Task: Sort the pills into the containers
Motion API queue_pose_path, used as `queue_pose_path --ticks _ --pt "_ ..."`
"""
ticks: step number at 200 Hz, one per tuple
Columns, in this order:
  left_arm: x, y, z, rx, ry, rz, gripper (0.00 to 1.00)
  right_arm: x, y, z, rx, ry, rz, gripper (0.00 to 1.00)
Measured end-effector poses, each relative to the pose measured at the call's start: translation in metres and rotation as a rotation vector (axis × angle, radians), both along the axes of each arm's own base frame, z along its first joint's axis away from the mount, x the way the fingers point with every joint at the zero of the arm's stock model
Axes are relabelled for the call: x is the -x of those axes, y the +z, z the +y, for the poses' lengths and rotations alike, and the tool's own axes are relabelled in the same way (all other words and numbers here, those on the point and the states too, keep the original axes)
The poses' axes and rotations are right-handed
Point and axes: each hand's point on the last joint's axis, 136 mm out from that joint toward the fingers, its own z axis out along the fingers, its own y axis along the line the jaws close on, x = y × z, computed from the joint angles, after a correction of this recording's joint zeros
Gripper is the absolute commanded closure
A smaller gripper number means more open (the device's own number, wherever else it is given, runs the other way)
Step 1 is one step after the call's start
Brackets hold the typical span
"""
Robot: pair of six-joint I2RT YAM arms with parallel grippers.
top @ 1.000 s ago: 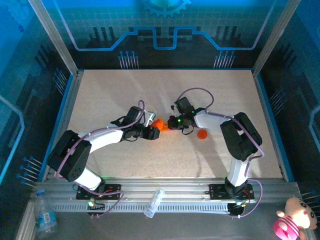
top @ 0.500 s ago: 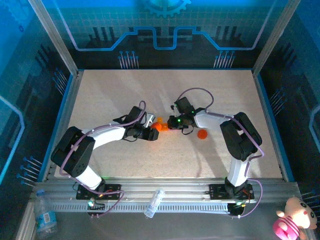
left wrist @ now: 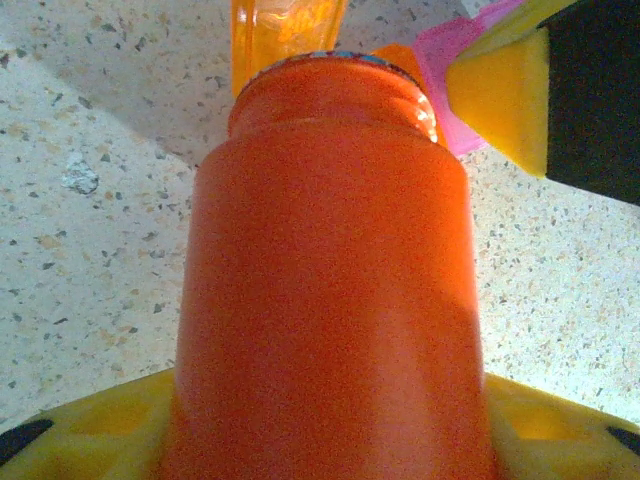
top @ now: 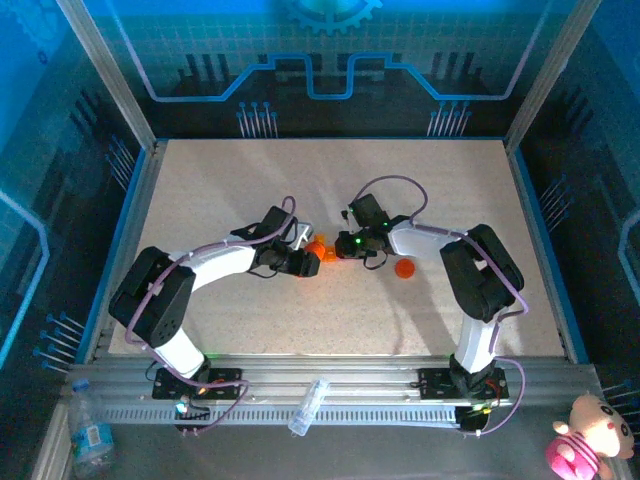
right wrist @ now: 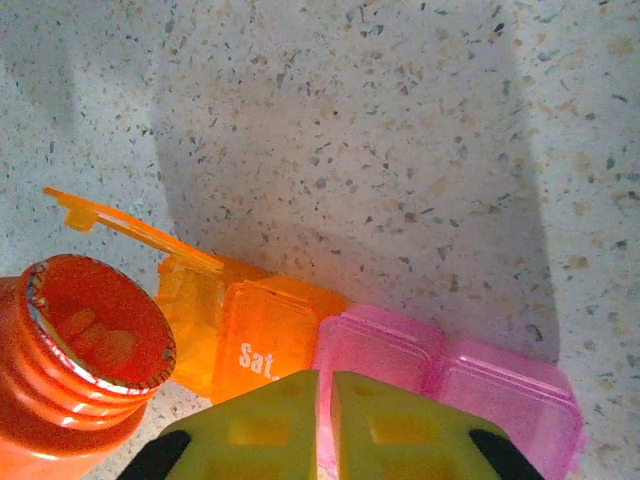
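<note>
My left gripper is clamped on the orange bottle — its mouth points at the open orange box of the containers, just beside it; the right gripper, closed together, sits over them.

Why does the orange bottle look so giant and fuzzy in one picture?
In the left wrist view the orange bottle sits right against the camera, so it looms big and soft; in the right wrist view its rim glints and looks sharp; in the top external view blue light tints everything around the table.
</note>
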Motion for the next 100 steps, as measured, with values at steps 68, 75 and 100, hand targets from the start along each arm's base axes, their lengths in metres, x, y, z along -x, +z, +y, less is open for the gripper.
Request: queue_pose_path --ticks 68,75,100 --pt "0.0018 -0.0017 0.0011 -0.009 0.000 0.017 1.00 0.0001 0.0001 0.0003 -0.002 0.001 0.001 0.86" --pt "0.0011 -0.0011 0.0012 -0.014 0.001 0.020 1.00 0.0002 0.0001 0.0002 -0.001 0.001 0.001 0.86" --pt "-0.0014 0.0004 0.0016 -0.031 0.006 0.033 1.00 0.0001 0.0001 0.0003 -0.002 0.001 0.001 0.86"
